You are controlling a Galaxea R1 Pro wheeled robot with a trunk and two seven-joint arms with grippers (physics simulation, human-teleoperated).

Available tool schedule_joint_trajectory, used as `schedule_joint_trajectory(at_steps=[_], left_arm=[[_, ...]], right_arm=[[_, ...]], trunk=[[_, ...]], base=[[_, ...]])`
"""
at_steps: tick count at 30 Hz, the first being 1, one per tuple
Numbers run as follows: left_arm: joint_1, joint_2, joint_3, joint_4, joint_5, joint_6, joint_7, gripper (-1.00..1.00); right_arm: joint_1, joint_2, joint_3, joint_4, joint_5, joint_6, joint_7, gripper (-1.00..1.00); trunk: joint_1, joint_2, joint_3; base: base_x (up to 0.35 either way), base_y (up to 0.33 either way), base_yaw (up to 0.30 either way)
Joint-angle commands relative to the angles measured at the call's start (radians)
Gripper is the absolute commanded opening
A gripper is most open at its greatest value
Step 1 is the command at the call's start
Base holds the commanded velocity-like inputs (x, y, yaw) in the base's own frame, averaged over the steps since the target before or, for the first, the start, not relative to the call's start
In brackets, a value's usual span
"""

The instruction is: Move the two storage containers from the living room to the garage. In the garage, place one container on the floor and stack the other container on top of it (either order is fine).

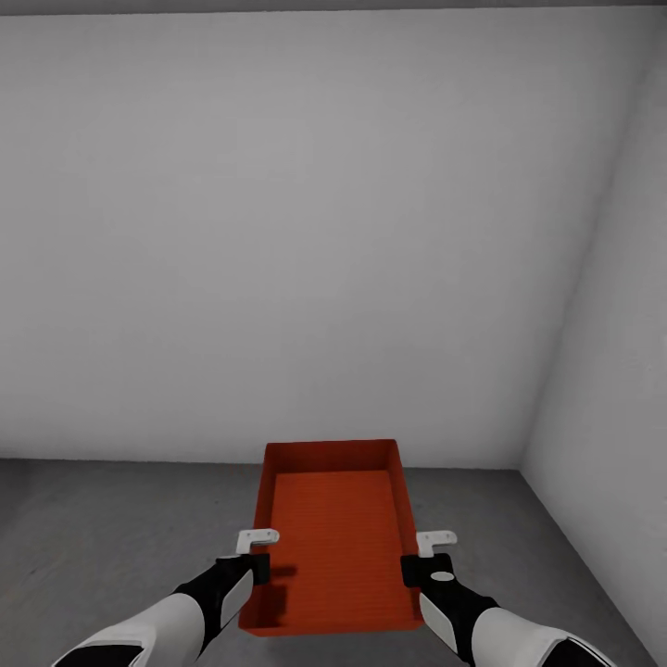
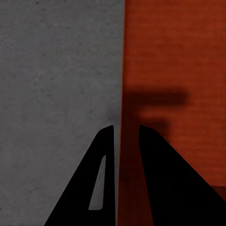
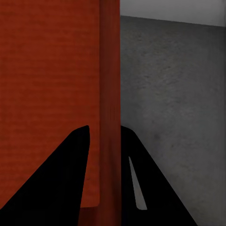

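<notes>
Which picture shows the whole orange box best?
The head view: the whole storage container shows, open top, between both hands. The left wrist view gives just a side wall and some inside; the right wrist view gives the other wall.

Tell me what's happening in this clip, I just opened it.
The robot is holding one orange-red storage container with both arms, facing a corner of plain white walls over a grey concrete floor. The left end effector has one finger on each side of the container's left wall, and the right end effector does the same on the right wall. The container looks empty. Whether it rests on the floor or is carried just above it is unclear.
</notes>
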Motion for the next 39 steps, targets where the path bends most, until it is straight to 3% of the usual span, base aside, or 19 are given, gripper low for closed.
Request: schedule_joint_trajectory(at_steps=[1,39], left_arm=[[0.000,0.016,-0.020,-0.006,-0.021,0.007,0.021,-1.00],[0.000,0.015,-0.021,-0.006,-0.022,0.008,0.022,-1.00]], right_arm=[[-0.001,0.000,-0.024,0.034,-0.020,-0.007,-0.010,-1.00],[-0.001,-0.001,-0.024,0.034,-0.020,-0.006,-0.010,-1.00]], trunk=[[0.000,-0.002,-0.002],[0.000,-0.002,-0.002]], base=[[0.000,0.000,-0.005],[0.000,0.000,0.000]])
